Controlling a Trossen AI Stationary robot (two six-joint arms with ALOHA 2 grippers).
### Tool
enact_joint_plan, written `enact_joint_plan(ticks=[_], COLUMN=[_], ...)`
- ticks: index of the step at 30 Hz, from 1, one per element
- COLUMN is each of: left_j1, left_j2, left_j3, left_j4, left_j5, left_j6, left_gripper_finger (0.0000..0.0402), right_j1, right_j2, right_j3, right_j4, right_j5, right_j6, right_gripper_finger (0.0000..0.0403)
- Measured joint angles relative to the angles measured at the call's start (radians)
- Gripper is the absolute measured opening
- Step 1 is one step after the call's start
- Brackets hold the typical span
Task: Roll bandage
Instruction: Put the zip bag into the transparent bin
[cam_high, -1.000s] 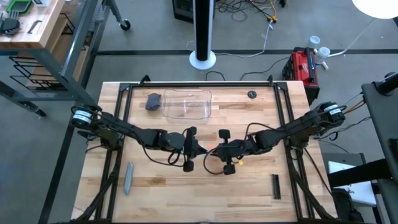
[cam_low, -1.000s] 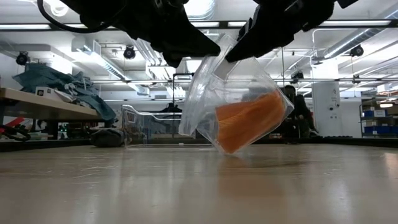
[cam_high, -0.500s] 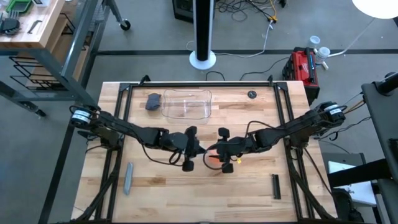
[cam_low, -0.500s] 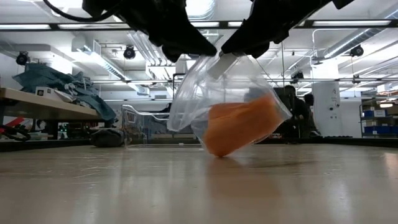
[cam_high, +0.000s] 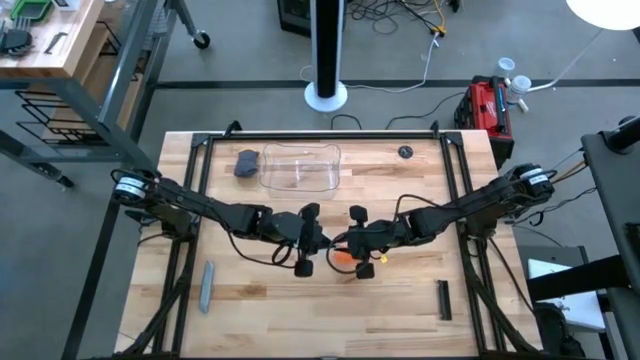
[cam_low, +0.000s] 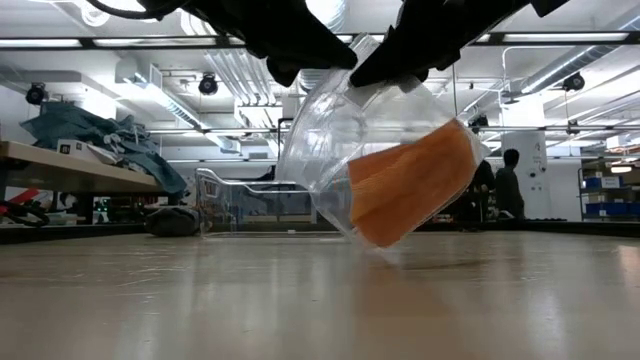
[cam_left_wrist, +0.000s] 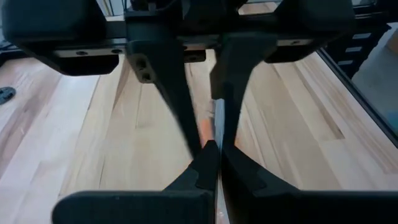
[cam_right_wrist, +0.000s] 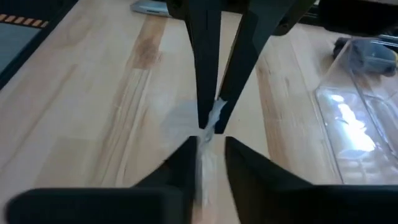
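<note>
1. Nearest thing, mid-desk: the bandage (cam_low: 412, 196) is still inside its clear plastic wrapper (cam_low: 330, 150), hanging just above the desk (cam_high: 400, 300). Since half a second ago it's been lifted a little and tilted up.
2. Left pincer (cam_high: 312, 238) and right pincer (cam_high: 350, 240) both stay pinched narrow on the wrapper's top edge, almost touching each other.
3. So no rolling yet, I'd say; looks like they're still opening the wrapper.
4. Far side: a clear tray (cam_high: 298, 167), untouched.

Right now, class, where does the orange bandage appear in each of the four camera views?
High view: bandage at table centre, between both grippers.
Low view: bandage inside the clear wrapper, hanging above the table.
Left wrist view: orange sliver between the fingers.
Right wrist view: not visible.
Shared landmark: the wrapper.
</note>
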Motion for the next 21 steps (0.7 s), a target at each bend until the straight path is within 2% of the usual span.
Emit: enact_joint_plan(ticks=[2,5,10,14,21], left_j1=[0.000,0.000,0.000,-0.005,-0.004], left_j2=[0.000,0.000,0.000,0.000,-0.003], left_j3=[0.000,0.000,0.000,0.000,0.000], left_j4=[0.000,0.000,-0.006,0.001,-0.026], left_j5=[0.000,0.000,0.002,0.002,0.001], left_j6=[-0.007,-0.036,-0.034,0.012,-0.029], left_gripper_finger=[0.0000,0.0005,0.0027,0.0005,0.0009], right_j1=[-0.005,-0.005,-0.005,-0.005,-0.005], right_j2=[0.000,0.000,0.000,0.000,0.000], right_j3=[0.000,0.000,0.000,0.000,0.000], right_j4=[-0.008,-0.012,-0.014,-0.016,-0.025], right_j5=[-0.013,-0.012,-0.012,-0.012,-0.012], right_j6=[-0.003,-0.005,-0.009,-0.010,-0.011], right_gripper_finger=[0.0010,0.0003,0.0001,0.0001,0.0000])
